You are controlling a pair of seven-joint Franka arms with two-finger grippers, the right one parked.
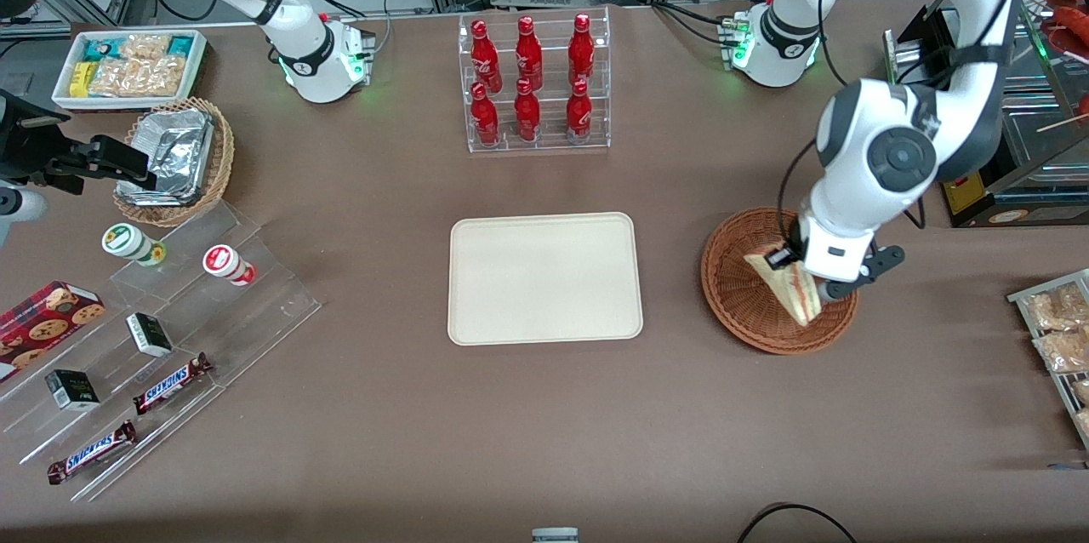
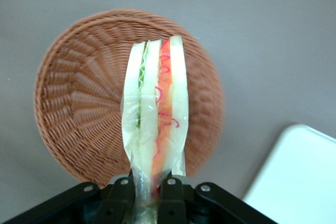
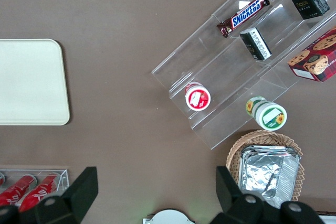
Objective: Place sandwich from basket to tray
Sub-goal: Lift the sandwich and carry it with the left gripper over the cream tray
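1 sandwich (image 2: 155,114), clear-wrapped, white bread w/ green + red filling edge-on, pinched at its narrow end by the tool (image 2: 146,188); both fingers (image 2: 122,192) press its sides. It hangs above the basket (image 2: 79,108), not touching the weave in the wrist view. In the front view the sandwich (image 1: 787,282) sits over the basket's (image 1: 740,296) inner area, toward the rim nearer the camera, tool (image 1: 795,264) directly above it.

1 basket, round, reddish-brown wicker, nothing else in it. 1 tray (image 1: 544,277), cream, bare, beside the basket toward the parked arm's end; a strip of bare brown surface (image 1: 672,407) between the two rims. Tray corner (image 2: 294,177) shows near the basket in the wrist view.

Farther from the camera than the tray: 1 clear rack w/ 6 red bottles (image 1: 533,82), well apart from tray edge. Parked arm's end: 1 foil-lined wicker basket (image 1: 174,160), 1 white bin of snacks (image 1: 129,68), clear stepped stand w/ 2 Snickers bars (image 1: 170,383), 2 round tubs (image 1: 133,243), 2 small dark boxes (image 1: 149,334), 1 cookie box (image 1: 47,315). Wide bare surface nearer the camera than tray and basket.
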